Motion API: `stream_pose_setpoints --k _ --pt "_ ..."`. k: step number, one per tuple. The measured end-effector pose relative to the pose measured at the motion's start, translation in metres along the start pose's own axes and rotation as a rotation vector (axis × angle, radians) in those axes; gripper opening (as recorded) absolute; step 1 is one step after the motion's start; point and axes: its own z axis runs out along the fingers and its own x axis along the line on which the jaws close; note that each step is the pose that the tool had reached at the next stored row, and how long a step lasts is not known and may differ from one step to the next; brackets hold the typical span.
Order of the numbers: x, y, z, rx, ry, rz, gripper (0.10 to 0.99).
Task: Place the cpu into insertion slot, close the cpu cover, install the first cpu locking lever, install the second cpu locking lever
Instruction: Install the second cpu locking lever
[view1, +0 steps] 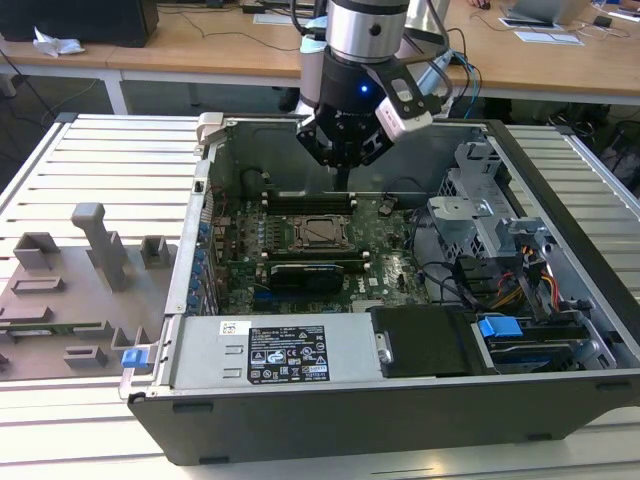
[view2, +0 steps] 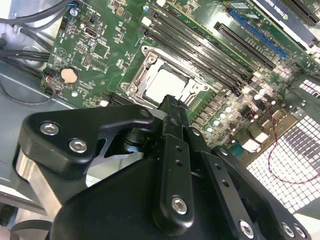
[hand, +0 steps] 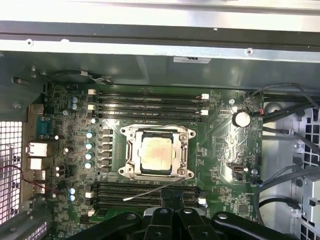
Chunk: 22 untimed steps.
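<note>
Gripper (view2: 172, 107) closed, holding nothing, poised just above cpu cover (hand: 156, 155), cover down over cpu (hand: 155, 154) seated in insertion slot (hand: 129, 172); thin lever (hand: 150, 192) beside slot looks unlatched — risk of fingertip slipping off wire, scraping motherboard (hand: 225, 150).

Cpu (view2: 167, 84) under cpu cover (view2: 145, 70), pincer (view2: 171, 107) beside

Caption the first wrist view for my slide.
Pincer above the motherboard, cpu seated in the insertion slot under the cpu cover.
</note>
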Motion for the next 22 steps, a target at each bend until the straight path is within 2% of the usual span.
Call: stream_pose_setpoints --k 5,22 --pt "0.0001 -0.0029 0.0042 -0.005 -0.0002 0.0 0.106" --pt "-0.0001 -0.0049 0.0206 -0.007 -0.0002 0.0 0.106"
